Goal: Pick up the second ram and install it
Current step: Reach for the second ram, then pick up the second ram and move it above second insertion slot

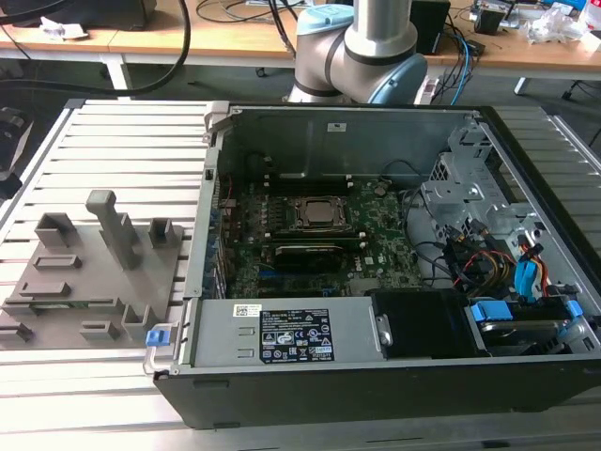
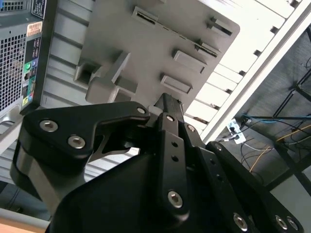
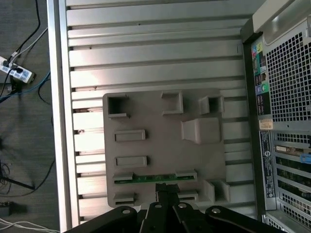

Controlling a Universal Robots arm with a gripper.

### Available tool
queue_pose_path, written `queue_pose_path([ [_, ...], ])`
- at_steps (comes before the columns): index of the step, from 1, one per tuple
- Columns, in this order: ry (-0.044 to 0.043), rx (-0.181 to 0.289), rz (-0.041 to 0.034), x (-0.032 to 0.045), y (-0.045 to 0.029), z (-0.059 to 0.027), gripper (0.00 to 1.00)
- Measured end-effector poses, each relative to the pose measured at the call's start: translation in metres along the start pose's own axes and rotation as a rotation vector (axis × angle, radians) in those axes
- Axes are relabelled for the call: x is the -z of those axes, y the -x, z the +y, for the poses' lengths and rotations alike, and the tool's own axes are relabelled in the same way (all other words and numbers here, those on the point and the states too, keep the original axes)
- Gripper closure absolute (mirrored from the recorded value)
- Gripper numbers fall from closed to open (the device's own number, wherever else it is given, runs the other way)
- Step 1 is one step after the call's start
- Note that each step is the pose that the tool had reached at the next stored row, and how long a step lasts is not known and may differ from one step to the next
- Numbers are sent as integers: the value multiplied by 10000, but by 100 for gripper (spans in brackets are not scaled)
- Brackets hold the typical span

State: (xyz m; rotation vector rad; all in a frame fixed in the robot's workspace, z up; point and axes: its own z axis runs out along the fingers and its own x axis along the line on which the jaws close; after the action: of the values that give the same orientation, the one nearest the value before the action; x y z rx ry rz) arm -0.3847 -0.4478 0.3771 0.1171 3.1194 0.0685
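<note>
Slatted metal table (image 1: 122, 132). Grey tray (image 1: 89, 272) sits on the exterior view's left. In the first wrist view the second ram (image 3: 155, 178) stands on edge in a tray slot. Gripper (image 3: 166, 188) hovers over it, fingers together, nothing held. Open PC case (image 1: 310, 141) is at the right. Ram looks light, stiff and fragile; I'd pinch the flat faces mid-length and keep off the contacts.

The exterior view looks down from high into the open case (image 1: 376, 235), tray (image 1: 84, 272) at the exterior view's left. Both wrist views face the tray from close above, the first squarely, the second aslant past the hand (image 2: 167, 101); all three share tray and case.
</note>
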Motion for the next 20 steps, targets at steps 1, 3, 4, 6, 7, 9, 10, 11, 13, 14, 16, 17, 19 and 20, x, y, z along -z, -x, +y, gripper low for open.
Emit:
queue_pose_path([
  [1, 1, 0, -1, 0, 0, 0, 89],
  [3, 1, 1, -1, 0, 3, 0, 89],
  [4, 1, 1, -1, 0, 3, 0, 89],
  [6, 1, 1, -1, -1, 3, 0, 89],
  [7, 1, 1, -1, -1, 4, 0, 89],
  [9, 1, 1, -1, -1, 5, 0, 89],
  [10, 1, 1, -1, -1, 5, 0, 89],
  [11, 1, 1, -1, -1, 6, 0, 89],
  [13, 1, 1, -1, -1, 6, 0, 89],
  [14, 1, 1, 0, 0, 6, 0, 89],
  [16, 5, 218, 8, -1, 6, 0, 89],
  [17, 10, 517, 22, -1, 6, 0, 89],
  [19, 22, 1192, 53, -1, 6, 0, 89],
  [20, 26, 1454, 65, 0, 7, 0, 89],
])
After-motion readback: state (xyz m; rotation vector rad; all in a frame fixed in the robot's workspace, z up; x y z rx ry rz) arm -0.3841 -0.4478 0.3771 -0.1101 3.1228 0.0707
